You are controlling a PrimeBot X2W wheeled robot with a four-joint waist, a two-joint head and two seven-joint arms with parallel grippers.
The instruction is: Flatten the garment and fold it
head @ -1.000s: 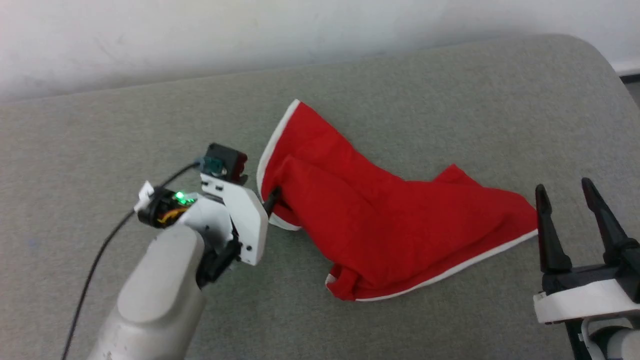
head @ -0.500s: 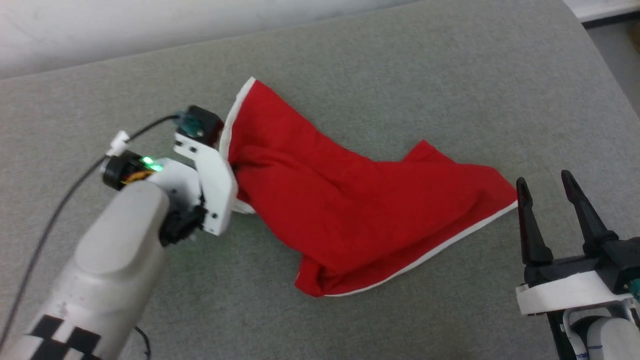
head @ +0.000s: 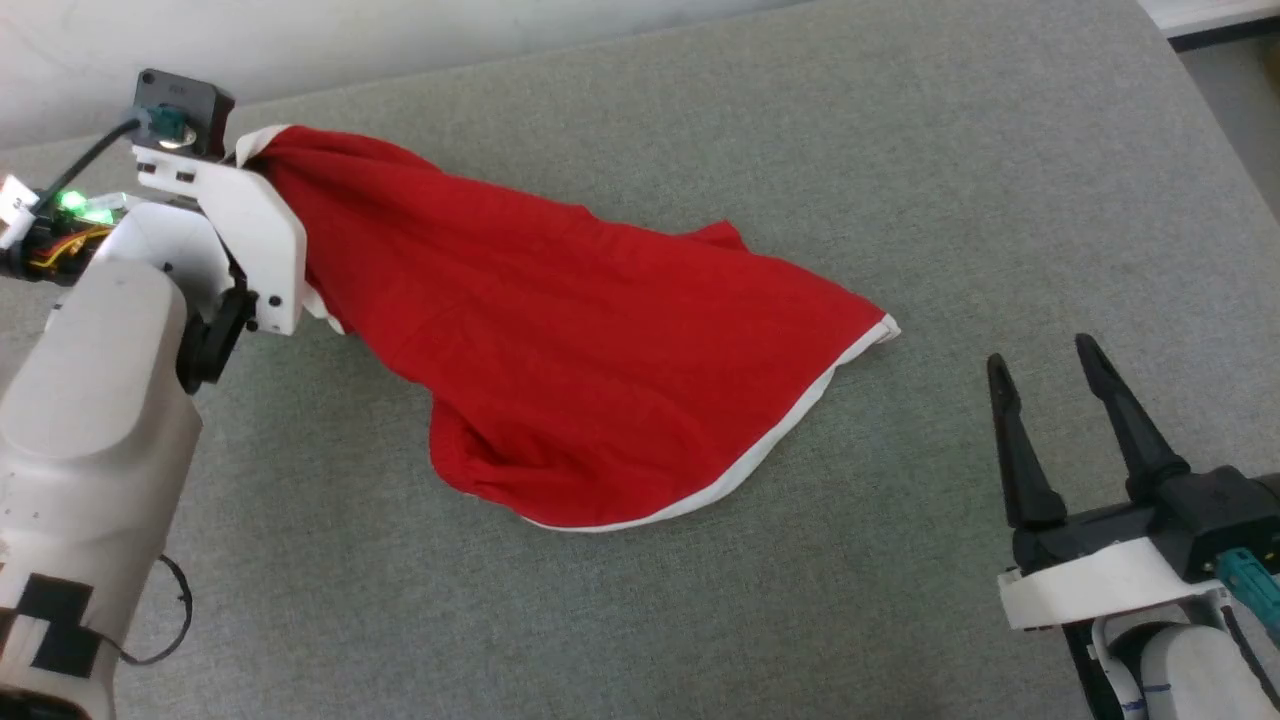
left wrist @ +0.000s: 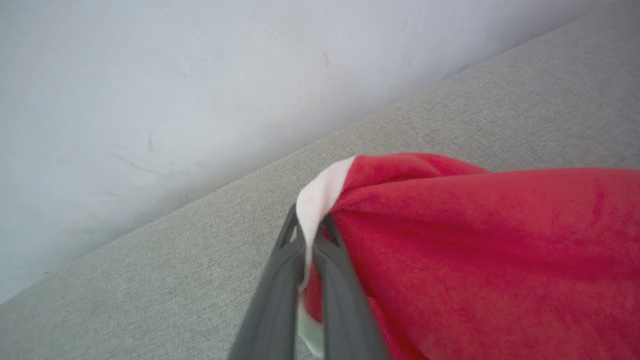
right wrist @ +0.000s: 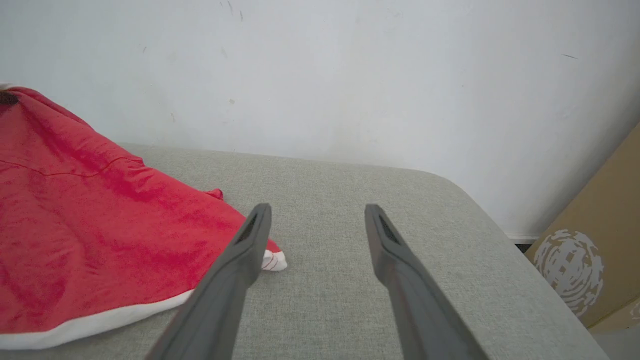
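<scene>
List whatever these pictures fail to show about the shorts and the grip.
Left end effector: fingertips hidden in head view by its white housing and the garment.
Garment's underside: hidden in head view by its top layer.
Garment's far part: cut off by right wrist view's left edge.

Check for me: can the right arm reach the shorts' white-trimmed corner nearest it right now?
Probably yes. The right gripper stands open, and only bare grey surface lies between it and that corner of the garment. The left gripper pinches the far end.
</scene>
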